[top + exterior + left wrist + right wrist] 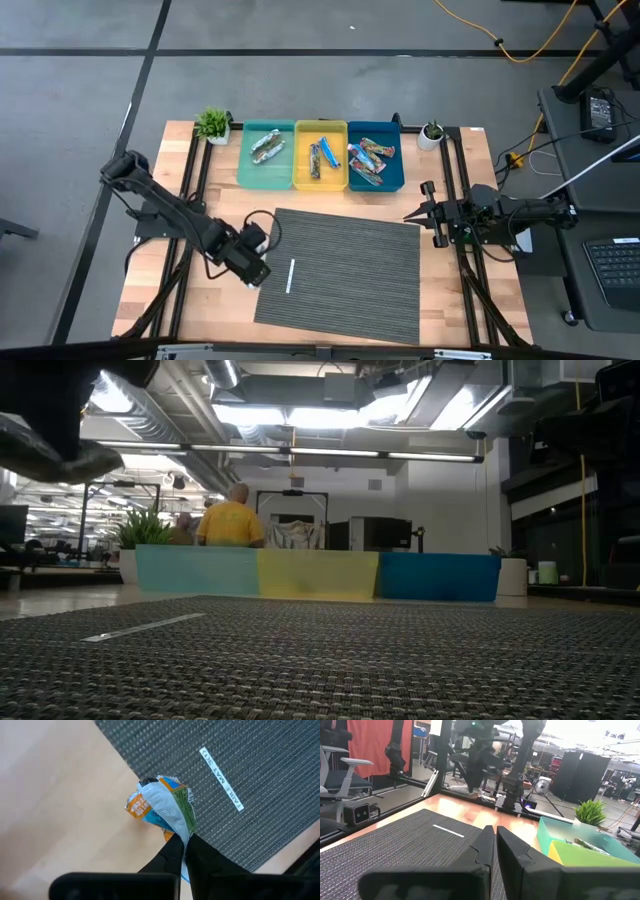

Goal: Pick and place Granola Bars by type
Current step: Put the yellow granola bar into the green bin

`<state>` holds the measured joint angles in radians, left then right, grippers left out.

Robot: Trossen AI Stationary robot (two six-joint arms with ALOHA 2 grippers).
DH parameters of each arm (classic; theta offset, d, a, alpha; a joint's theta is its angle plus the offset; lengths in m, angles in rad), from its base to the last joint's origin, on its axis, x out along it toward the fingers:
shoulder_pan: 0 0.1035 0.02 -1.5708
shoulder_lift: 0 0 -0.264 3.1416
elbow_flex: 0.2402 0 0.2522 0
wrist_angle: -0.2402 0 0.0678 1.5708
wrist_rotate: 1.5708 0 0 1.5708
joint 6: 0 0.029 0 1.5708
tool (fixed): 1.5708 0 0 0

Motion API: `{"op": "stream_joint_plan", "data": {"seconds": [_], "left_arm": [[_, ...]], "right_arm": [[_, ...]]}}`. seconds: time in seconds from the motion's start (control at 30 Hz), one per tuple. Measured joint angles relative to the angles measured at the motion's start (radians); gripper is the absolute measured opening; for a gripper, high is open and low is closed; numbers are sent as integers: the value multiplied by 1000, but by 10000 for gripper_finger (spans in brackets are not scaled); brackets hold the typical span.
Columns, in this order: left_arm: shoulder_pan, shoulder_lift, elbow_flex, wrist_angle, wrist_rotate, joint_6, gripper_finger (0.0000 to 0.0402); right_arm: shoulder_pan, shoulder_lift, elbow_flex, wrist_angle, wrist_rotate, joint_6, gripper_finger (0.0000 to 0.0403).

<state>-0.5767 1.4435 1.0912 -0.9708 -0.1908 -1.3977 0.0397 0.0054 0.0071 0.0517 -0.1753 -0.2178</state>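
My left gripper [184, 851] is shut on a crumpled granola bar [162, 805] with a blue, orange, green and silvery wrapper. It hangs over the bare wood beside the left edge of the grey mat [345, 275]. In the high view this gripper [256, 270] is at the mat's left side. More granola bars lie in the green bin [265, 148], the yellow bin [321, 158] and the blue bin [368, 160] along the far edge. My right gripper [411, 214] waits shut and level at the mat's right far corner, holding nothing. My left gripper pinches one end of the bar's wrapper [184, 834] between its two fingers. The fingers come from above, pointing steeply down. The bar hangs below them, crumpled and twisted; whether it is clear of the wood does not show.
A thin white strip [291, 276] lies on the mat near its left edge. Small potted plants stand at the far left [213, 124] and far right [432, 133] of the bins. People stand in the room beyond the table [231, 520].
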Motion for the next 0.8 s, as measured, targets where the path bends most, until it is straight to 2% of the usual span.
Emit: {"op": "stream_joint_plan", "data": {"seconds": [0.2, 0.4, 0.6, 0.8], "left_arm": [[74, -18, 0, -28, 6, 108, 4], [216, -44, 0, -41, 9, 303, 4], [430, -92, 0, -41, 30, 561, 3], [714, -143, 0, -42, 109, 851, 3]], "right_arm": [[0, 0, 0, 0, 0, 0, 26], [0, 0, 0, 0, 0, 0, 26], [0, 0, 0, 0, 0, 0, 26], [0, 0, 0, 0, 0, 0, 26]]}}
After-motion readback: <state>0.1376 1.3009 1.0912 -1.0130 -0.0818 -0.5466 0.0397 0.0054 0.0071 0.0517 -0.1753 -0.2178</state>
